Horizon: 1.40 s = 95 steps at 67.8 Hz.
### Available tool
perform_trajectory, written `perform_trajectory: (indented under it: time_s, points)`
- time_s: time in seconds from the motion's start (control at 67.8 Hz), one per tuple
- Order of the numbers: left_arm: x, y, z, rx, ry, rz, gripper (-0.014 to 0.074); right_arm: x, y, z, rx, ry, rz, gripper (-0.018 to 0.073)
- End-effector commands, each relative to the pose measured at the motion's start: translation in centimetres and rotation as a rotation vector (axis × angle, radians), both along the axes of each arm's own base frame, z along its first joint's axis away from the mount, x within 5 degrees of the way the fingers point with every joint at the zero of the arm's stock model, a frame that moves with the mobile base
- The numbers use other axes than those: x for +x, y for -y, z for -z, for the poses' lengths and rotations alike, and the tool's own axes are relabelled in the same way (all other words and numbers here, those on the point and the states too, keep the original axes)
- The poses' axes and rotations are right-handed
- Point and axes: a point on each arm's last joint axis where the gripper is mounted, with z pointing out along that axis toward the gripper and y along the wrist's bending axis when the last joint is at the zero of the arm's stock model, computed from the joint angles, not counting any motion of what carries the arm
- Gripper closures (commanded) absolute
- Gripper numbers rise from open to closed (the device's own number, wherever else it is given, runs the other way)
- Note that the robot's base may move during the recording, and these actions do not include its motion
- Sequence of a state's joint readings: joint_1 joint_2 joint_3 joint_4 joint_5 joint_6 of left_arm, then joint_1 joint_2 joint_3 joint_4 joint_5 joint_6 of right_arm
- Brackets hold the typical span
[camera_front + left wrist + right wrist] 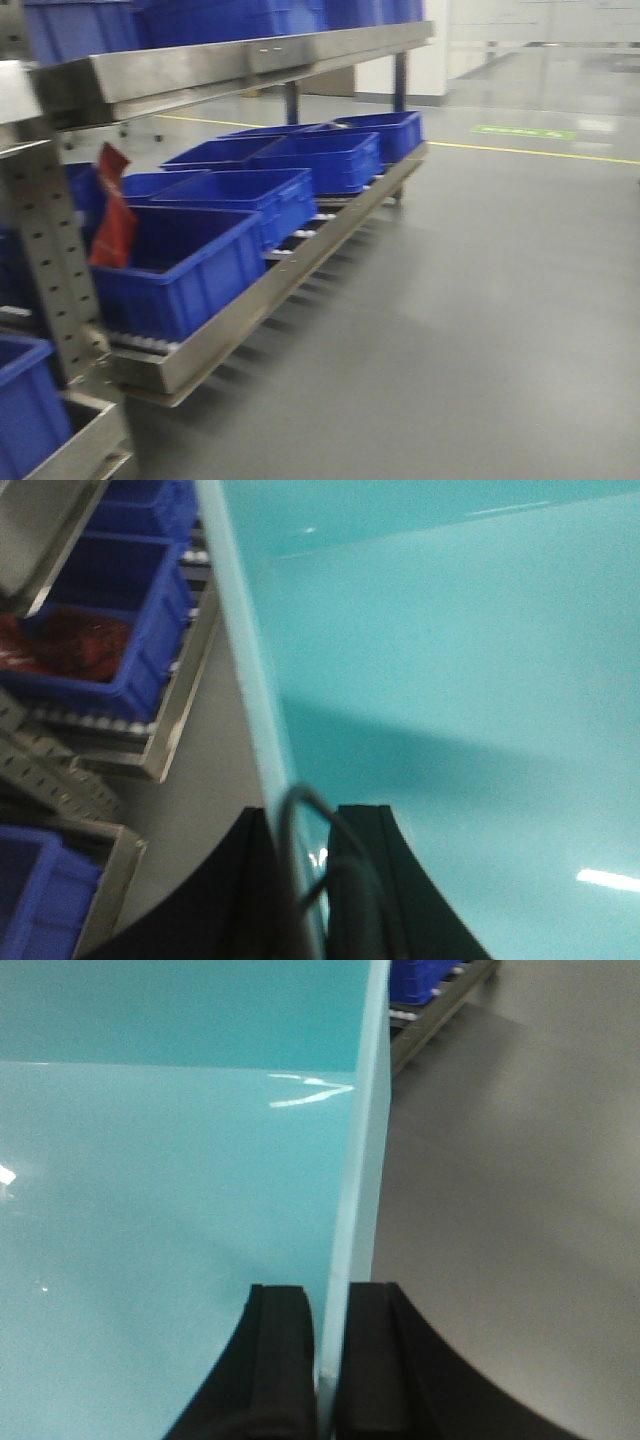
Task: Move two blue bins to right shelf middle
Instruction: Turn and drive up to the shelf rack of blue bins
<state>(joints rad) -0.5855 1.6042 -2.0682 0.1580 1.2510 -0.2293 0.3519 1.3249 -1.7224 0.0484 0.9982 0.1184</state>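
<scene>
A pale sky-blue bin [450,680] fills the left wrist view, and its inside also fills the right wrist view [170,1190]. I cannot tell whether a second bin is nested in it. My left gripper [305,875] is shut on the bin's left wall, one finger inside and one outside. My right gripper [330,1360] is shut on the bin's right wall in the same way. Neither the bin nor the grippers show in the front view. A stainless-steel rack [250,60] with shiny front rails stands at the left. I cannot tell which level is the right shelf's middle.
Several dark blue tubs [320,160] sit in a row on the rack's low roller level [300,265]. The nearest tub holds a red item [113,215]. Another dark blue tub [25,410] is at the bottom left. Grey floor [480,300] with a yellow line [530,152] lies to the right.
</scene>
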Motion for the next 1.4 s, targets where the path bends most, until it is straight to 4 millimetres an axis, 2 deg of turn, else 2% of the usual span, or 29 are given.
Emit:
perform_trajectory:
  time_s: [0.0, 1.387]
  points:
    - [-0.75, 0.75, -0.91, -0.064, 0.035, 0.062, 0.0707, -0.30, -0.32, -1.19, 0.057, 0.079, -0.024, 0.0713]
    - [-0.75, 0.75, -0.91, -0.064, 0.035, 0.062, 0.0707, -0.30, -0.32, -1.19, 0.057, 0.079, -0.024, 0.0713]
